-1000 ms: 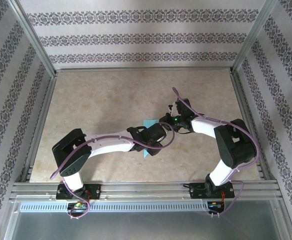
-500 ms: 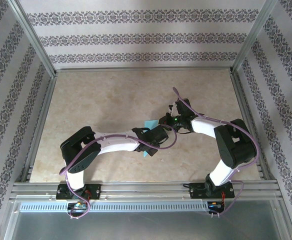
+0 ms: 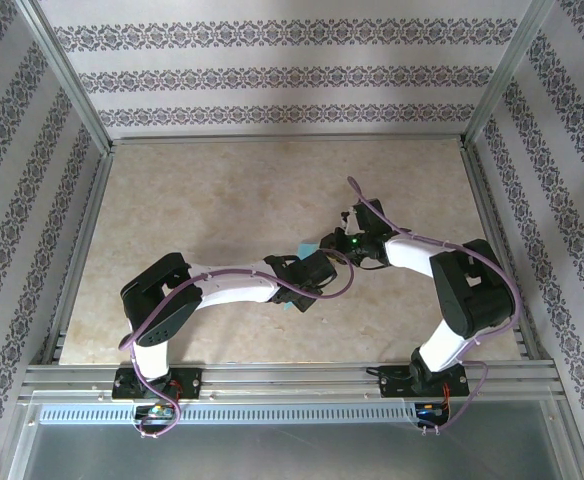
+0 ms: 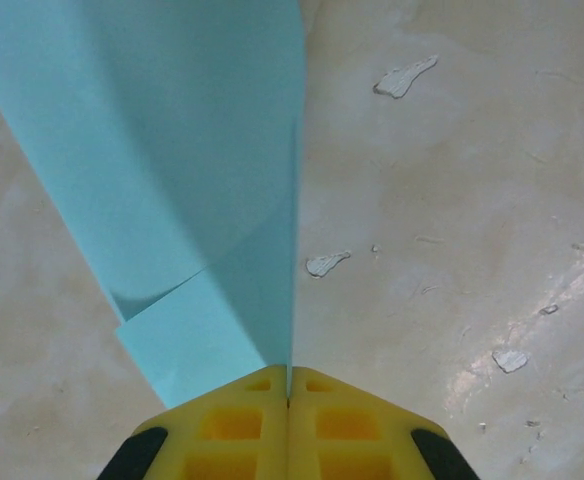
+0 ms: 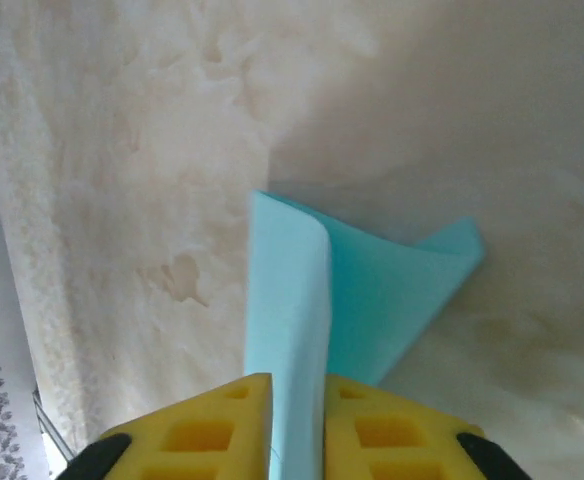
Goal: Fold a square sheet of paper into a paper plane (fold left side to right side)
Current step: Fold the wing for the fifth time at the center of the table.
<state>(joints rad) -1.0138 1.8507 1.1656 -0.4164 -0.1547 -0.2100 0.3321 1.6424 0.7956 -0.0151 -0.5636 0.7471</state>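
Cyan, thin, matte square sheet of paper (image 3: pixel 302 247), part-folded, mid beige marbled worktop (image 3: pixel 202 200). Light, floppy, creases easily, tears if tugged; best pinched at edge or fold. Clamped on its crease: left claw (image 4: pixel 289 385). Slightly apart round sheet's other edge: right claw (image 5: pixel 297 385), grip unclear. White chipped flecks (image 4: pixel 407 75) beside sheet, flat, no obstacle.

Paper plane (image 4: pixel 172 150): thin cyan paper, matt, smooth between creases. Table (image 4: pixel 452 200): stone-look top, slight gloss, finish chipped at 1 and 4 o'clock. Left gripper (image 4: pixel 289 392): yellow plastic, matt. Rail (image 3: pixel 292 378), 6 o'clock: dull metal.
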